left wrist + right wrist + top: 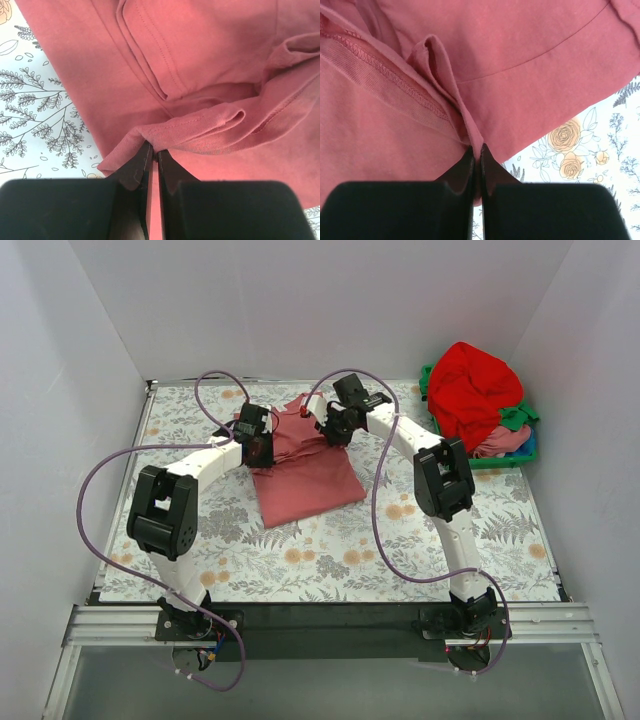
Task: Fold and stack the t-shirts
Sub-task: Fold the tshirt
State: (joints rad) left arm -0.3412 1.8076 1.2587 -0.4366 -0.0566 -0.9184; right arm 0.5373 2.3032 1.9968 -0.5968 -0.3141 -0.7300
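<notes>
Fingers of the left hand (152, 150) are pressing together on a raised ridge of the dusty rose-pink t-shirt (210, 75); a stitched hem is bunching just past the tips. Floral tabletop (35, 100) is showing on the left of that wrist view, with the cloth edge lying on it. Right hand (476, 149) is likewise clamping a thin pinch of the same shirt. A seam is running off to the left of its view, and a yellow rose print is showing on the right.

From above, both hands are sitting about midway along the shirt, one at its left edge and one at its right. Cloth is gathering in folds between them. Near part of the shirt is lying flat around mid-tabletop, its near edge slanting. Left arm (165, 505) and right arm (443, 475) are reaching in from the near edge, purple cables (100, 465) looping beside them.

At the far right, well apart from the hands, a green basket (497, 463) is holding a heaped bright red t-shirt (472, 385). A pink t-shirt (497, 443) and a scrap of green t-shirt (516, 420) are peeking out below it.
</notes>
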